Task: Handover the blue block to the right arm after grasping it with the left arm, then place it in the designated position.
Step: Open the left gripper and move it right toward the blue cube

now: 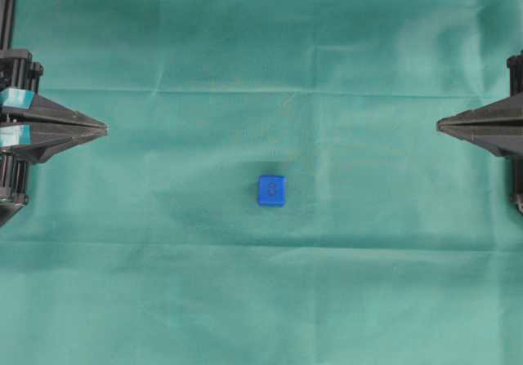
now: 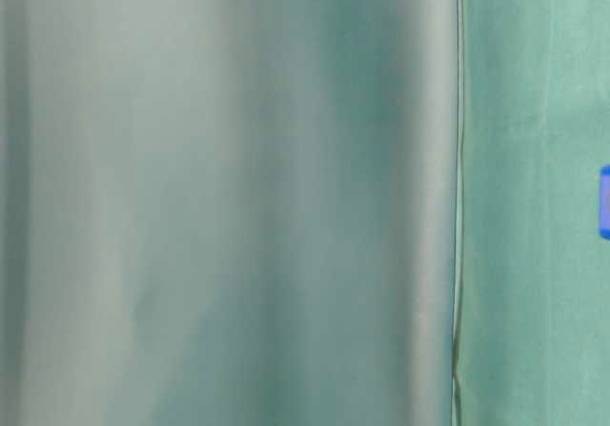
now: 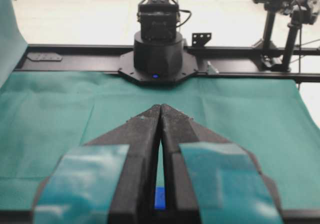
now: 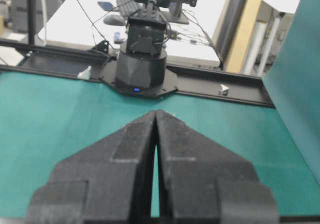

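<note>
The blue block (image 1: 271,190) lies on the green cloth near the middle of the overhead view, free of both arms. Its edge also shows at the right border of the table-level view as a blue block (image 2: 604,201), and a sliver of the blue block (image 3: 159,198) shows through the slit between the left fingers. My left gripper (image 1: 105,128), with teal tape bands, sits far to the left of the block, tips together, holding nothing. My right gripper (image 1: 440,123), plain black, rests far to the right, tips also together and empty. The designated position does not show.
Green cloth (image 1: 261,300) covers the whole table. The right arm's base (image 3: 157,48) stands across the table in the left wrist view, and the left arm's base (image 4: 141,58) in the right wrist view. A raised green cloth panel (image 2: 229,197) fills most of the table-level view.
</note>
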`<state>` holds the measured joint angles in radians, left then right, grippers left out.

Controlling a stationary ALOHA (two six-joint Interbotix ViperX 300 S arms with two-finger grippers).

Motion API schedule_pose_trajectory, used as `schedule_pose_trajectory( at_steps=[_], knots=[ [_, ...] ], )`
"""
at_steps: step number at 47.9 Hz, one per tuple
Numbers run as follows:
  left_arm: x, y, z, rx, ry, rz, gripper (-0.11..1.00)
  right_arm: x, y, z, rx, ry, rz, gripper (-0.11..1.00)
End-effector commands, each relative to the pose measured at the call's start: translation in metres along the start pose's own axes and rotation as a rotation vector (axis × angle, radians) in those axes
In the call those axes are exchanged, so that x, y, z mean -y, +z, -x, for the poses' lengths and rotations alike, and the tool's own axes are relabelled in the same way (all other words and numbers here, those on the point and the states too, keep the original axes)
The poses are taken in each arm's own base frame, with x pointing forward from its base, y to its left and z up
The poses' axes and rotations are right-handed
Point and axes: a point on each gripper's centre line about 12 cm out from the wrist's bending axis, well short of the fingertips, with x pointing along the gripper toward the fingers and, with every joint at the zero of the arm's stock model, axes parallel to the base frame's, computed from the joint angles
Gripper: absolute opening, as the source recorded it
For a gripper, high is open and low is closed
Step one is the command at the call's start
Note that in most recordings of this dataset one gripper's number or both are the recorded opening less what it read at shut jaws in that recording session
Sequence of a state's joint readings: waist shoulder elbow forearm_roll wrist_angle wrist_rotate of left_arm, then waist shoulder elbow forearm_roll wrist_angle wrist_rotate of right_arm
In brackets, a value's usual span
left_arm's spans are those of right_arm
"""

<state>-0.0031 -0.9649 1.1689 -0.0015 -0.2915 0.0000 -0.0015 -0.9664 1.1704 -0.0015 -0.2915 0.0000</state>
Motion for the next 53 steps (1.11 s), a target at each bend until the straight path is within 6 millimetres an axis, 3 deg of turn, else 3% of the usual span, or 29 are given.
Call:
schedule_pose_trajectory(
  at_steps=[1,10,25,28,32,36,40,44,49,53],
  knots=[
    [-0.001,0.003,-0.002,-0.018,0.004,-0.006,0.02,0.001,0.005,-0.003,0.005,-0.003,-0.001,0.0],
    [-0.001,0.006,-0.003,-0.026,0.004,-0.008,0.02,0.001,0.005,-0.005,-0.09,-0.004,-0.006,0.0],
    [-0.001,0.005,-0.004,-0.034,0.004,-0.011,0.03,0.001,0.01,-0.004,-0.08,-0.005,-0.023,0.0],
    [-0.001,0.005,-0.004,-0.034,0.004,-0.009,0.1,0.001,0.01,-0.004,-0.08,-0.005,-0.023,0.0],
    [-0.001,0.005,-0.004,-0.034,0.004,-0.009,0.28,0.001,0.011,-0.003,-0.077,-0.004,-0.023,0.03],
    [-0.001,0.006,-0.004,-0.034,0.004,-0.009,0.51,0.001,0.013,-0.003,-0.074,-0.005,-0.026,0.18],
    [-0.001,0.006,-0.004,-0.032,0.004,-0.008,0.77,0.001,0.014,-0.003,-0.069,-0.005,-0.029,0.42],
    [-0.001,0.006,-0.004,-0.034,0.004,-0.008,0.94,0.002,0.013,-0.003,-0.072,-0.01,-0.029,0.69],
    [-0.001,0.007,-0.004,-0.032,0.004,-0.008,1.0,0.004,0.013,-0.003,-0.07,-0.023,-0.028,0.9],
    [-0.001,0.007,-0.004,-0.032,0.004,-0.008,1.0,0.005,0.013,-0.003,-0.07,-0.025,-0.028,0.93]
  ],
)
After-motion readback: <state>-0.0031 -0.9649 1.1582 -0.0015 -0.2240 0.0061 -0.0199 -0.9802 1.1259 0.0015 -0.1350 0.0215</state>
